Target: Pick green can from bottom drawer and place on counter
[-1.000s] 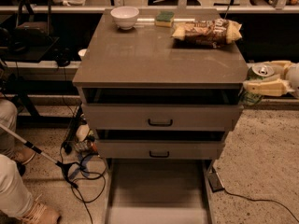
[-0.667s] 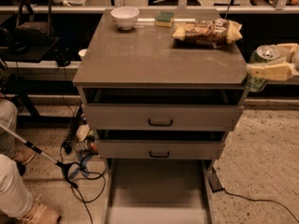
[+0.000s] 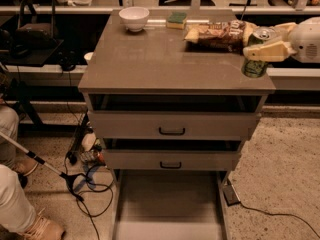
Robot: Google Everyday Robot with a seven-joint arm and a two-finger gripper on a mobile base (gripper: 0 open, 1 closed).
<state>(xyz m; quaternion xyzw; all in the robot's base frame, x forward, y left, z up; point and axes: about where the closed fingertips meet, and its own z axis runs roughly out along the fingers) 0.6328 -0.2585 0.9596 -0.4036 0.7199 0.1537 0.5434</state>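
Green can is up at the desk's right edge, not far from the front right corner, gripped around its middle. The gripper reaches in from the right, and its jaws are closed on the can, with a pale finger crossing the front of it. The can leans slightly, its base over the desk near the edge, and I cannot tell whether the base touches the surface or hangs just above it.

From left to right along the desk's back edge there is a white bowl near the back left corner, then a green sponge at the middle. A snack bag lies toward the back right corner, just behind the can. The bottom drawer stands pulled out below the front edge, with no can in it.

The step in hand looks like the placing. To do it well, the can should probably come further in from the right edge, in front of the snack bag and not touching it. It should be set upright with its whole base on the desk before the jaws let go, since a release this close to the edge could tip it off.
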